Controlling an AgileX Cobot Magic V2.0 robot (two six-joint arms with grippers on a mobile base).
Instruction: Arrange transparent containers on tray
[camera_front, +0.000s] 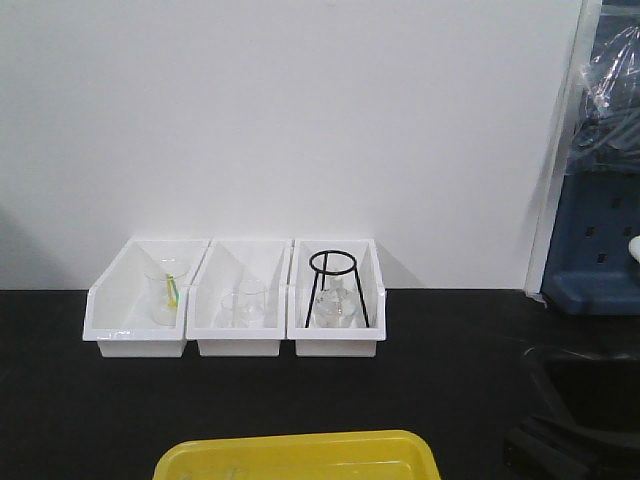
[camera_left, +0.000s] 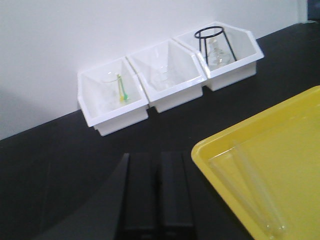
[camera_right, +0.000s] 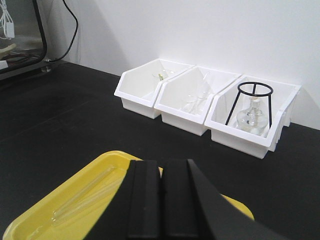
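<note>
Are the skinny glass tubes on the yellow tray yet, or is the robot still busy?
It looks done. Both test tubes lie side by side in the yellow tray; the right wrist view shows them there too. Nothing is in hand: the left pincer and the right pincer are both shut and hold nothing. The beakers and flask sit in the white bins, which seems right. I see nothing left to move.

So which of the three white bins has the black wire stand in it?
The right-hand bin as the front camera sees it. A black ring stand sits in it over clear glassware; the middle bin holds only clear glassware, and the left bin a glass beaker with a green-yellow stick in it.
</note>
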